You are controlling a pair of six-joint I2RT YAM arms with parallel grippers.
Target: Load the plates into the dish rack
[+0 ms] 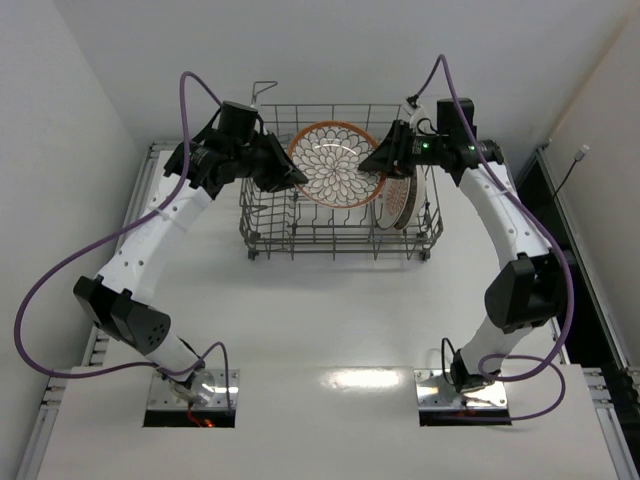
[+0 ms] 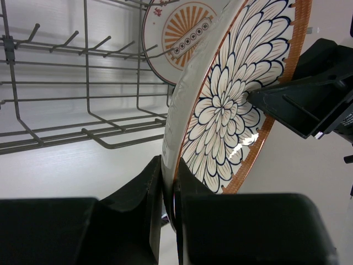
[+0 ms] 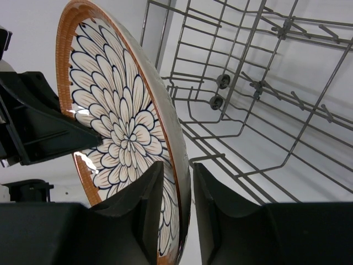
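the white table (image 1: 320, 330) is cut off at the near edge, and both arm bases sit there at 6 o'clock. the dish rack (image 1: 300, 238) stands at 12 o'clock on the table, its far wall partly hidden behind the grippers. the left arm (image 1: 150, 235) bows out toward 9 o'clock and reaches in to the rack's left side. the right arm (image 1: 510, 220) bows toward 3 o'clock and reaches in from the right. the petal plate (image 1: 335, 165) is held up above the middle of the rack, face toward the camera, with its lower rim in front of the wires. at 3 o'clock of it a sunburst plate (image 2: 182, 38) leans in the rack; from above it is nearly edge-on, and i cannot tell if a second plate lies behind it. the left gripper (image 2: 168, 171) is pinched tight on the petal plate's rim at 9 o'clock. the right gripper (image 3: 177, 165) straddles the rim at 3 o'clock, one finger (image 3: 143, 210) against the patterned face; whether it truly grips i cannot tell.
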